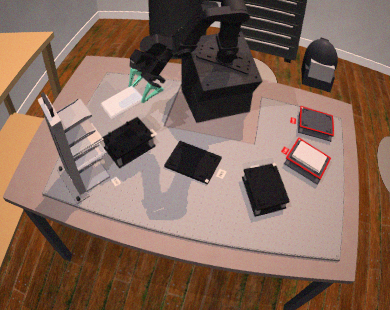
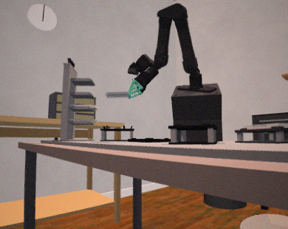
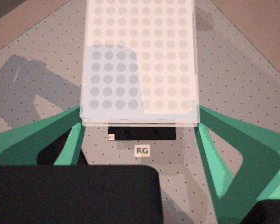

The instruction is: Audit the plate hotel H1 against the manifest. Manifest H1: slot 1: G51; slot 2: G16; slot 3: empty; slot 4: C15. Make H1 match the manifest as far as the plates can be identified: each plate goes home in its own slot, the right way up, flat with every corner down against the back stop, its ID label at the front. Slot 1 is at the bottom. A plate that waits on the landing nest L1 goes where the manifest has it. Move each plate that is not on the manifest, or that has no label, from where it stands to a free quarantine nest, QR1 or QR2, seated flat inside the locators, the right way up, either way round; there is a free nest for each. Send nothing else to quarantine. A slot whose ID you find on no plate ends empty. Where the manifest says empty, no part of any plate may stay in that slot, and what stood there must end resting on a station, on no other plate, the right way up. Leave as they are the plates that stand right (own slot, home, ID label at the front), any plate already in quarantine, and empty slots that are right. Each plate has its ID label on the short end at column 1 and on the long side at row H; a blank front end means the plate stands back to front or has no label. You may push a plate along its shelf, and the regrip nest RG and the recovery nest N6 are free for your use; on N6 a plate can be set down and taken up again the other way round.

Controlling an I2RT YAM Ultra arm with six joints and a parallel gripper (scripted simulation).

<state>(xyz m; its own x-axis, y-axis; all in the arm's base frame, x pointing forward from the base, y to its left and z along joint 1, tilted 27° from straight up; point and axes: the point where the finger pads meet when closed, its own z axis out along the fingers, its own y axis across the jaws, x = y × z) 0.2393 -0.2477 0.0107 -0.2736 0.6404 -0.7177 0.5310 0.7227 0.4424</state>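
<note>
My gripper (image 1: 143,86) (image 2: 134,91) (image 3: 139,111) is shut on a white well plate (image 1: 121,102) (image 2: 117,94) (image 3: 142,60). The green fingers grip it by its two long sides at the near end. The plate hangs level in the air, high above the table, between the robot base and the plate hotel H1 (image 1: 67,145) (image 2: 68,107). It sits at about the height of the hotel's upper shelves, clear of them to the right. In the wrist view a black strip (image 3: 142,133) and an RG label (image 3: 142,150) show below the plate's near edge. No ID label is readable.
A raised black nest (image 1: 129,140) stands beside the hotel. A flat black pad (image 1: 193,161) lies mid-table and another raised nest (image 1: 265,189) to its right. Two red-rimmed quarantine nests are far right: one (image 1: 316,121) bare, one holding a white plate (image 1: 309,155). The robot base (image 1: 219,82) stands behind.
</note>
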